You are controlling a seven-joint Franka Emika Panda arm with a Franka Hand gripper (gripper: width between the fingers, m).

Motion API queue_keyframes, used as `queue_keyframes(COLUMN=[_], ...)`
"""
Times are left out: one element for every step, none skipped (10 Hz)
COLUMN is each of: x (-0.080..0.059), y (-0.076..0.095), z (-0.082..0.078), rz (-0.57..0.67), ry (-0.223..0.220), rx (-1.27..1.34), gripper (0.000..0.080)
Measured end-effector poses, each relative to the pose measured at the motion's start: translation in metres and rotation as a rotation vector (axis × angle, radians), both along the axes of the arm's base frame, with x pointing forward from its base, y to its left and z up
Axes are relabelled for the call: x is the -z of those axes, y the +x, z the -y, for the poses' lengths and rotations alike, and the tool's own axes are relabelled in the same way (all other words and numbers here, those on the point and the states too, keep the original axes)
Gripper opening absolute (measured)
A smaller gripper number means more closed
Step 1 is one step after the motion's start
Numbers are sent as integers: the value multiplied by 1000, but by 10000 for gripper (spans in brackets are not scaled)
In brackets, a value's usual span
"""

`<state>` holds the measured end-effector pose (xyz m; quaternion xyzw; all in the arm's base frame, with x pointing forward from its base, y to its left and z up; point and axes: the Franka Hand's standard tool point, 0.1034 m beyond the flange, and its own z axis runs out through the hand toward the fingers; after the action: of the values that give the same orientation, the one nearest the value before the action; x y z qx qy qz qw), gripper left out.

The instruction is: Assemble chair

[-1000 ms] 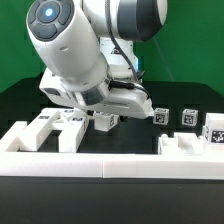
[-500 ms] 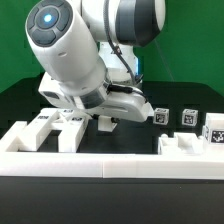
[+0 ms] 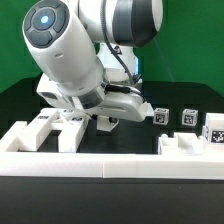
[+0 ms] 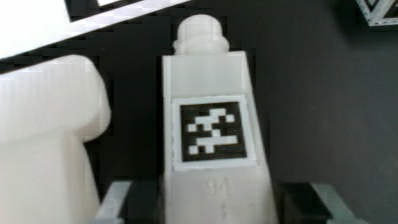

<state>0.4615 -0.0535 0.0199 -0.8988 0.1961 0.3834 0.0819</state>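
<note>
Chair leg (image 4: 210, 120) sits squarely between the fingers of the tool (image 4: 210, 203), which I read as pinched narrow on its tagged end. Its long axis runs straight out from the tool, across the closing line, with the rounded peg end pointing away. In the exterior view the grip is low on the table (image 3: 150, 140), just right of the near-left white parts (image 3: 55, 128). A rounded white piece (image 4: 45, 150) lies parallel just beside it, apart.

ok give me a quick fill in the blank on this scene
1. The gripper is ____ on the white plastic square chair leg.
2. That leg bears one black-and-white square ____.
3. The flat tabletop is coloured ____.
4. The plain backdrop is coloured ____.
Missing words: shut; tag; black; green.
</note>
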Motion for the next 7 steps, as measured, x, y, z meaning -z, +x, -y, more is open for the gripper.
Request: queue_keyframes(x=[-8, -20, -35, -56, -77, -94, -97], y=[3, 10, 17, 29, 41, 53, 58], z=[1, 2, 0, -4, -7, -7, -5], rz=[2, 11, 10, 25, 38, 66, 90], ry=[2, 8, 7, 5, 3, 0, -5], rx=[3, 5, 14, 20, 28, 32, 34], gripper=[290, 290, 290, 290, 290, 290, 290])
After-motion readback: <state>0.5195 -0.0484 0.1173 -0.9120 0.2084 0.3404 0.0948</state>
